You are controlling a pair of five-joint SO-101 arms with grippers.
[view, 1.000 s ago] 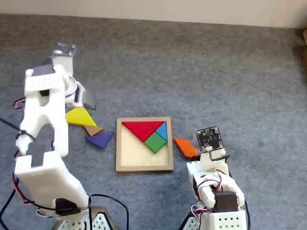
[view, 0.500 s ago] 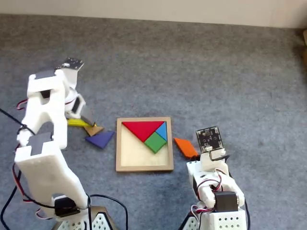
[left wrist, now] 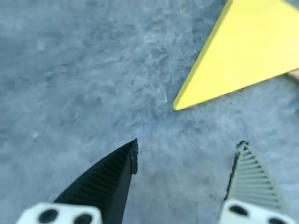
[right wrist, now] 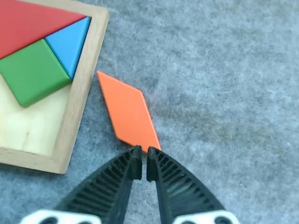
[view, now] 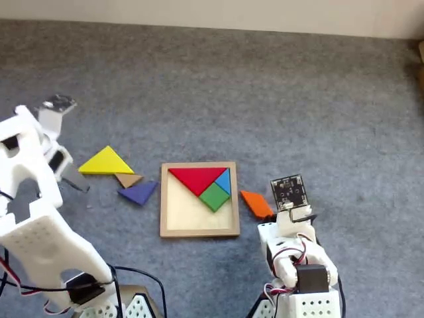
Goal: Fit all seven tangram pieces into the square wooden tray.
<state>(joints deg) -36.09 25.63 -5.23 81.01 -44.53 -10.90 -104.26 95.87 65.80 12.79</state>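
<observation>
The square wooden tray (view: 199,232) lies mid-table holding a red triangle (view: 196,178), a blue triangle (view: 224,180) and a green square (view: 214,196). A yellow triangle (view: 105,161), a small tan triangle (view: 128,179) and a purple triangle (view: 138,193) lie to its left. An orange parallelogram (view: 256,203) lies just right of the tray. My left gripper (left wrist: 184,156) is open over bare carpet beside the yellow triangle (left wrist: 243,51), holding nothing. My right gripper (right wrist: 140,163) is shut and empty, its tips at the near corner of the orange parallelogram (right wrist: 127,112), next to the tray (right wrist: 77,107).
Grey carpet covers the table, with open room beyond the tray and to the right. The left arm (view: 33,199) stands tall along the left edge. The right arm's base (view: 298,271) sits at the front, right of the tray.
The left arm has swung left and off the yellow triangle, which now lies uncovered on the carpet. The right arm has not moved.
</observation>
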